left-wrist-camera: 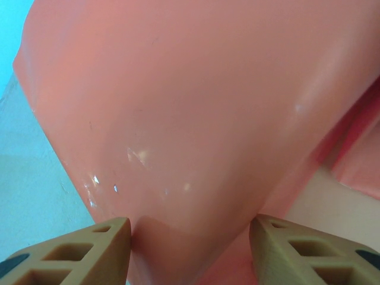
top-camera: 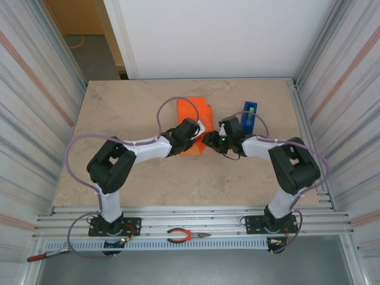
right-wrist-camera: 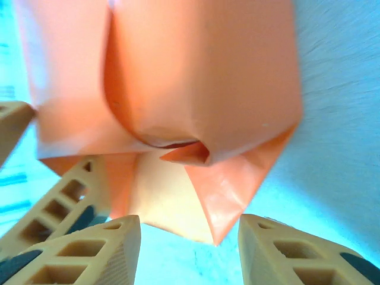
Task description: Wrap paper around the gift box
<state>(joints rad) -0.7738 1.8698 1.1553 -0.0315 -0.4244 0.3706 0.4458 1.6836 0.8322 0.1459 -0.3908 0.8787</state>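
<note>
Right end effector (right-wrist-camera: 190, 237) with fingers apart, clamped on nothing, a pointed flap of the paper (right-wrist-camera: 228, 196) hanging just above the gap. Beyond that flap, the gift box (right-wrist-camera: 208, 71) as a compact orange block, mostly covered, end folds still loose on its near face. Left end effector (left-wrist-camera: 190, 237) with fingers (left-wrist-camera: 101, 249) spread as well, a smooth orange sheet bulging between them and touching at least one; impossible to tell whether pressed or merely flanked. Seen from above, both end effectors at the near edge of the orange bundle, left one reaching in from the left, right one from the right, tips close together. Partly wrapped box resting on the desk (top-camera: 130, 113), near its middle and a little toward the far side. Blue tape dispenser (top-camera: 249, 115) standing just right of the bundle, beside the right wrist, apart from the paper. Red-handled pliers (top-camera: 187, 236) lying on the metal rail between the two arm bases.
</note>
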